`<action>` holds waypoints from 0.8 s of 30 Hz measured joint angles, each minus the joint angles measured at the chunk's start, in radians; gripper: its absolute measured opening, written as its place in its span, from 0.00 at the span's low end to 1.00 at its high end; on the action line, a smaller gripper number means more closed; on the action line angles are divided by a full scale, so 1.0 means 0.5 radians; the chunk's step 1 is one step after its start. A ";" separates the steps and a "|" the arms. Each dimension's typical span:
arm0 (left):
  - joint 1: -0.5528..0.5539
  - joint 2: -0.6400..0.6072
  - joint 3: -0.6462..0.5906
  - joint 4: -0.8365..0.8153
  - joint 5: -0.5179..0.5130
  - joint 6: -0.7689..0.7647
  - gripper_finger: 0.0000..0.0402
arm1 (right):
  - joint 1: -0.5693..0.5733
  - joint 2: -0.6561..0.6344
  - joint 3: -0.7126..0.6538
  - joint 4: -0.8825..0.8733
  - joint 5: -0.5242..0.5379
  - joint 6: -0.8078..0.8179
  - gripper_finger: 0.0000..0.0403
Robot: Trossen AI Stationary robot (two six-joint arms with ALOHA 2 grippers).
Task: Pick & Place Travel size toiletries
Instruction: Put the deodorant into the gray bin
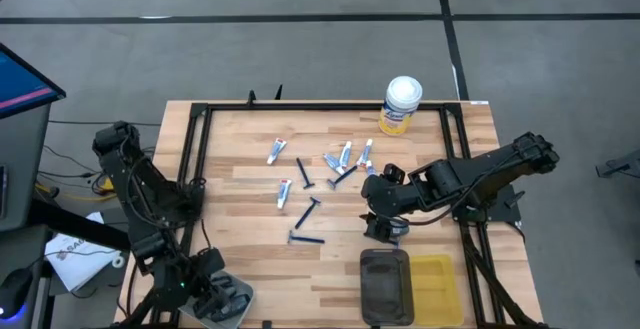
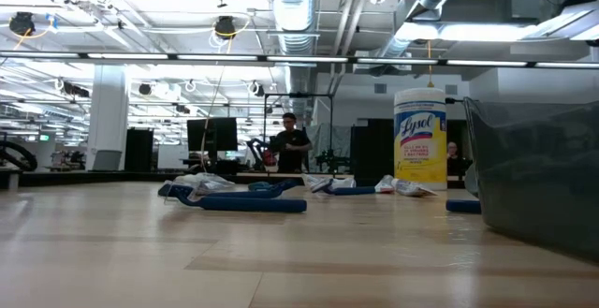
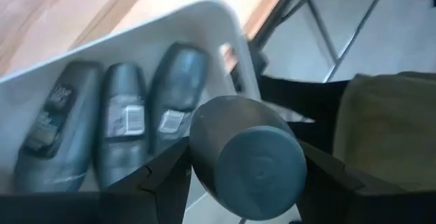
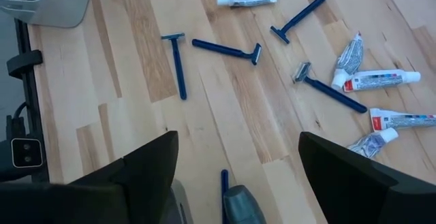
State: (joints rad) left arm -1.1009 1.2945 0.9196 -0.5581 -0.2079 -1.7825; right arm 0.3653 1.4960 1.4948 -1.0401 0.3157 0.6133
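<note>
Left wrist view: grey stick (image 3: pixel 248 159) points end-on, gripped.

- High cam: straight down over whole table (image 1: pixel 250 169), both arms.
- Low cam: tabletop level, faces across to room.
- L wrist cam: v. close on white tray (image 3: pixel 204 20).
- R wrist cam: looks down; shares razors (image 4: pixel 178 64) w/ high, low.

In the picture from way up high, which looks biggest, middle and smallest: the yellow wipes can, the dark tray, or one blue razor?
1. The dark tray looks biggest.
2. The yellow wipes can comes next.
3. A blue razor looks smallest, thin as a stick.
</note>
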 joint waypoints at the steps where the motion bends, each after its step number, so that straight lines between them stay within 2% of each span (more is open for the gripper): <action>1: -0.004 0.000 -0.015 0.009 0.027 -0.010 0.51 | 0.000 0.000 0.000 0.000 0.000 -0.009 0.74; 8: -0.007 0.000 -0.060 0.056 0.071 -0.010 0.51 | -0.001 0.000 0.000 0.000 0.000 -0.021 0.74; 16: -0.006 0.000 -0.080 0.018 -0.195 -0.009 0.51 | -0.019 0.000 0.000 0.000 0.001 -0.038 0.74; 24: -0.006 -0.002 -0.211 0.006 -0.237 -0.113 0.51 | -0.030 0.000 0.000 0.000 -0.001 -0.073 0.74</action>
State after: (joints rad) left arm -1.1038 1.2937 0.8140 -0.5550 -0.3264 -1.8388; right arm 0.3504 1.4960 1.4948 -1.0401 0.3153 0.5766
